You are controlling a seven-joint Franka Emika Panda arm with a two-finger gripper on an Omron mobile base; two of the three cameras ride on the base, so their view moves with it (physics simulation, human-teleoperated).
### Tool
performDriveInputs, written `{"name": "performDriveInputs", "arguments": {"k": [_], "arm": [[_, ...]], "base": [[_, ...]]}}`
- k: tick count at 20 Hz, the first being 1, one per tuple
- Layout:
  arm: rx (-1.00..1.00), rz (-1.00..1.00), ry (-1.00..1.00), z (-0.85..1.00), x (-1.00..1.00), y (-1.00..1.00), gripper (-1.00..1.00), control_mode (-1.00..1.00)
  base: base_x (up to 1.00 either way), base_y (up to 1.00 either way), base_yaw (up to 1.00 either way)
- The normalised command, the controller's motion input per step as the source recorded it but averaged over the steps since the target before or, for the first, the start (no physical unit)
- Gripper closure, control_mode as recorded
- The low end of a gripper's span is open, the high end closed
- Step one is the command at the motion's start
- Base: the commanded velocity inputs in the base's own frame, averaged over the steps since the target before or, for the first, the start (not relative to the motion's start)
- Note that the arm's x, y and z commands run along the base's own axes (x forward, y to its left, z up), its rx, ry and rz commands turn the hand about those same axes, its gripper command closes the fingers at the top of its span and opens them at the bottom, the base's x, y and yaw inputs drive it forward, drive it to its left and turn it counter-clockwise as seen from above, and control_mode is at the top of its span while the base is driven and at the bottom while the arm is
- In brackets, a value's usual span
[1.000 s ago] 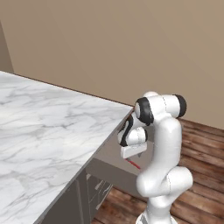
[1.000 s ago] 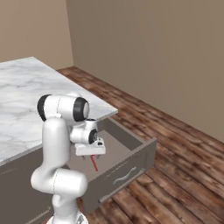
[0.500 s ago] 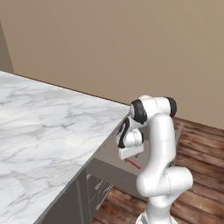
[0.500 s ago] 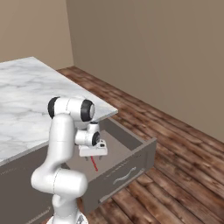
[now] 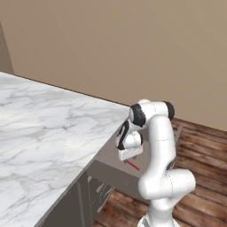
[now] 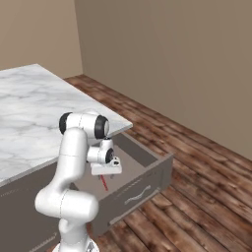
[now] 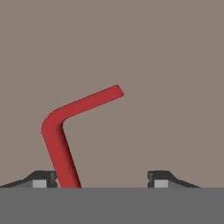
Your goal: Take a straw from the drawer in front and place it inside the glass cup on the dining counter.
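The dining counter [image 5: 44, 128] juts over the pulled-out drawer [image 6: 147, 170]. On the drawer's grey floor lies the straw [image 7: 61, 127], bent. The gripper [image 7: 103, 178] hangs low inside, jaws wide apart, one fingertip [image 7: 41, 178] beside the straw.

The counter [image 5: 48, 133] is white marble with grey veins, over dark grey-brown cabinets [image 6: 24, 206]. The drawer [image 6: 142, 182] has the same dark grey-brown front, a silver handle [image 6: 138, 195] and a plain grey inside. The straw [image 7: 65, 127] is plain red. The arm [image 5: 162, 150] is white with dark joints, and the tool [image 7: 103, 179] has dark tips. The floor [image 6: 206, 187] is reddish-brown wood planks; the walls [image 5: 133, 48] are plain tan.
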Motion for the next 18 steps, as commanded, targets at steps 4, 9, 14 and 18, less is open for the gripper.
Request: {"name": "performDriveInputs", "arguments": {"k": [4, 9, 14, 18], "arm": [[0.0, 0.0, -0.02, -0.33, 0.03, 0.0, 1.0, -1.0], [0.0, 0.0, -0.03, -0.45, -0.01, 0.0, 1.0, -1.0], [0.0, 0.0, -0.04, -0.38, -0.19, -0.17, 1.0, -1.0], [0.0, 0.0, -0.05, -0.1, -0.55, -0.6, 1.0, -1.0]], "base": [[0.0, 0.0, 0.0], [0.0, 0.0, 0.0], [0.0, 0.0, 0.0], [0.0, 0.0, 0.0]]}}
